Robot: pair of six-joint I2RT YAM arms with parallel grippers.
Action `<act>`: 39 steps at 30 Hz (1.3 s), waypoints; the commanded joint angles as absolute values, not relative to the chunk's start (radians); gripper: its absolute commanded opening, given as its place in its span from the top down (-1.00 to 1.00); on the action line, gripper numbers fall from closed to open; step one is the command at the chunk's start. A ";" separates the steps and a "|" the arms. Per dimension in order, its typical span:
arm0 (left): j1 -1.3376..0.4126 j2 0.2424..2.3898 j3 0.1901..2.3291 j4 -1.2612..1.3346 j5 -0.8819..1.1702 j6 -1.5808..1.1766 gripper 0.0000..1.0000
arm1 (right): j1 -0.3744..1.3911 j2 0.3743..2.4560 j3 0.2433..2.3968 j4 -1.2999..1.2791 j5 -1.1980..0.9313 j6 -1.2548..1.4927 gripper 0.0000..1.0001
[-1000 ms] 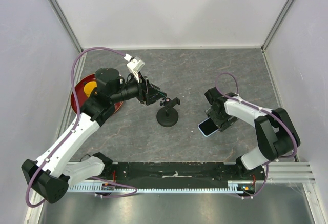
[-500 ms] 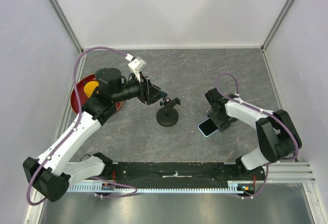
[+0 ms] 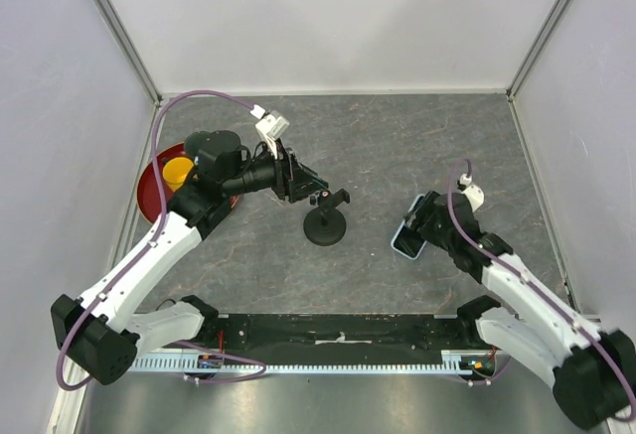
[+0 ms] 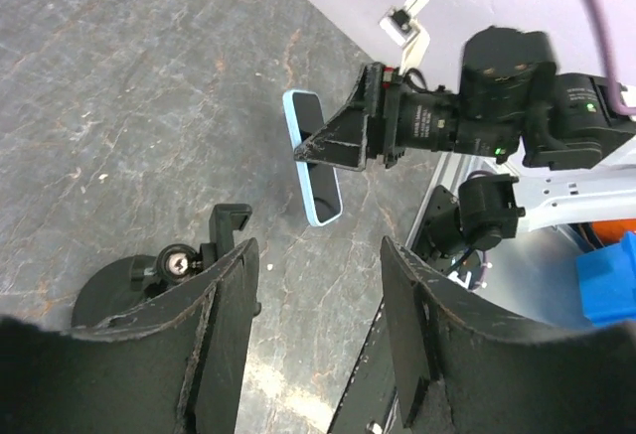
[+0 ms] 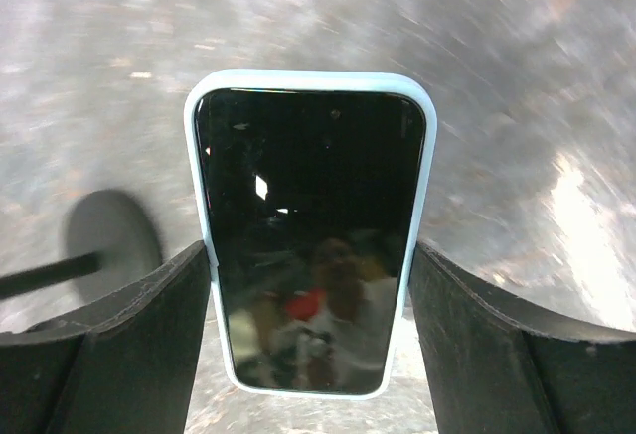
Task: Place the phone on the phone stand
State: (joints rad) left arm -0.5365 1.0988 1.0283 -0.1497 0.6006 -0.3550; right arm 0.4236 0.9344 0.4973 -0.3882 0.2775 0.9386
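The phone (image 3: pixel 406 240), black screen in a light blue case, is clamped by its long edges in my right gripper (image 3: pixel 413 228), right of the phone stand. In the right wrist view the phone (image 5: pixel 310 225) fills the gap between the fingers (image 5: pixel 139 340) of my right gripper (image 5: pixel 310 290). The black phone stand (image 3: pixel 326 221) stands on its disc base at the table's middle and also shows in the left wrist view (image 4: pixel 174 265). My left gripper (image 3: pixel 306 185) is open and empty just up and left of the stand. The left wrist view shows the phone (image 4: pixel 316 171) held on edge off the table.
A red plate (image 3: pixel 151 188) with a yellow object (image 3: pixel 178 170) lies at the left edge under the left arm. White walls close in the grey table (image 3: pixel 397 146). A black rail (image 3: pixel 338 330) runs along the near edge. The stand's base shows blurred in the right wrist view (image 5: pixel 109 240).
The right arm has swung its elbow in towards the near edge and raised the phone off the table in its grip. My left gripper has stayed put beside the stand.
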 commanded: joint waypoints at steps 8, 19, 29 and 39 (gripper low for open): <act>-0.620 1.103 0.936 0.141 0.779 -0.450 -0.18 | 0.431 0.638 0.626 -0.046 -0.060 0.688 1.00; -0.744 1.117 0.916 0.080 0.565 -0.368 -0.29 | 0.659 0.733 0.724 0.034 0.179 0.942 1.00; -0.750 1.131 0.936 0.011 0.469 -0.337 -0.33 | 0.937 0.839 0.805 0.103 0.431 0.942 1.00; -0.752 1.150 0.966 -0.061 0.449 -0.305 0.57 | 1.057 0.917 0.859 0.075 0.580 0.965 1.00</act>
State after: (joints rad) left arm -0.7498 1.1431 0.9237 -0.0349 0.4969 -0.3679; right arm 1.0355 0.9119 0.7689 -0.0143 0.5137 0.9287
